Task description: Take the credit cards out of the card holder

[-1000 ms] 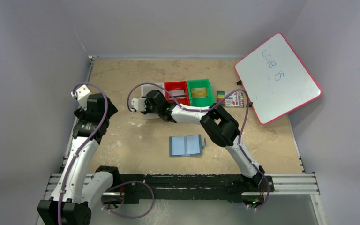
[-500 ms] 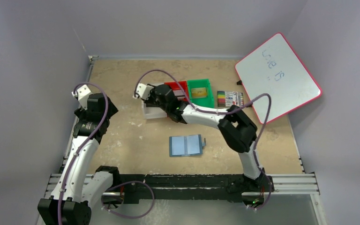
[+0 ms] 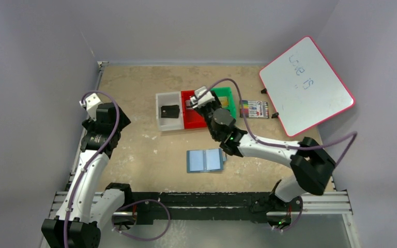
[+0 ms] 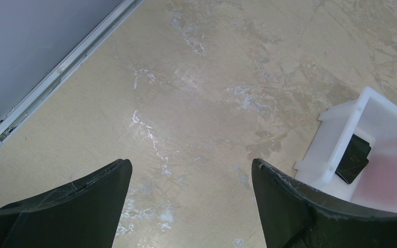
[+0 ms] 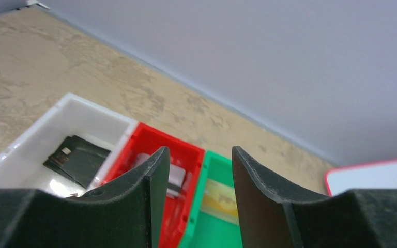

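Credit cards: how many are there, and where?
At least 4: two black cards in the white bin, a silver-grey card in the red bin, a gold card in the green bin. The card holder may hide more.

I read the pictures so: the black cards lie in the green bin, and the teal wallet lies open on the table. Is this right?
One detail is wrong. The black cards lie in the white bin instead, as the top external view shows; the left wrist view shows it too. The rest holds: the wallet lies open on the table.
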